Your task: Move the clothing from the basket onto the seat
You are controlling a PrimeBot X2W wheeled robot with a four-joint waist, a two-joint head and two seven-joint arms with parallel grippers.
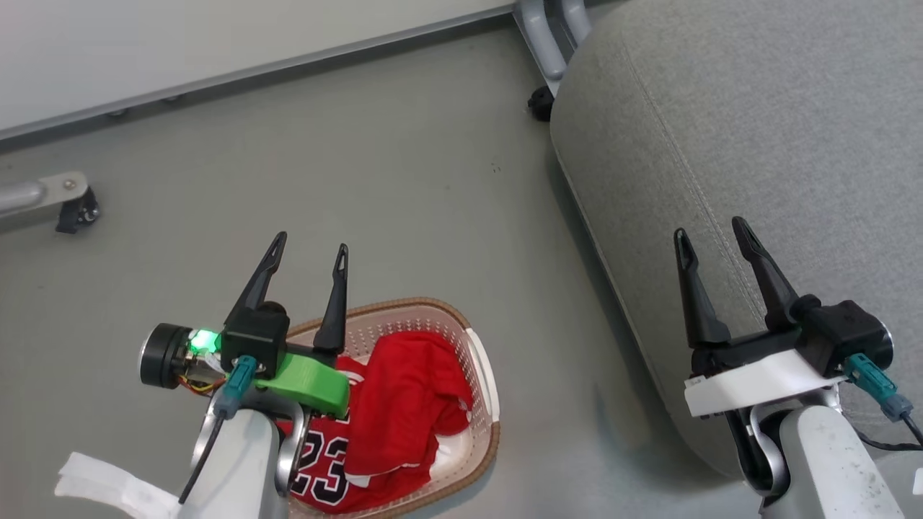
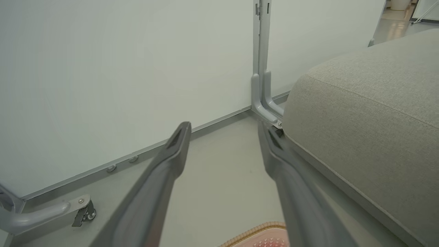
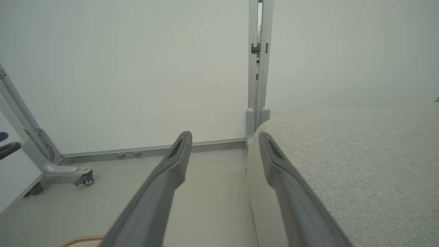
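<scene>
Basket (image 1: 422, 303) of white perforated plastic with a brown woven-look rim and white side handles stands on the grey floor (image 1: 404, 180). It is well out from the floor's wall edge and near the rounded corner of the light-grey seat (image 1: 757, 144), with a strip of floor between them. Both red garments lie inside it. The jersey (image 1: 324, 465) is spread along the basket's bottom with its black, white-edged "23" facing up. The red shorts (image 1: 404, 396), edged in white trim, are bunched on top of it and reach toward the handle on the seat's side.

The left gripper (image 1: 311, 241) hangs above the basket's far end, its two dark fingers spread wide with nothing between them. In the left wrist view the same gripper (image 2: 223, 125) points over a sliver of the rim (image 2: 257, 230) toward the wall, the seat (image 2: 370, 113) rising beside it. The right gripper (image 1: 708, 226) is poised over the seat near its seam line, fingers likewise wide apart and gripping nothing. Its own view shows this gripper (image 3: 223, 133) straddling the seat's (image 3: 343, 154) edge.
</scene>
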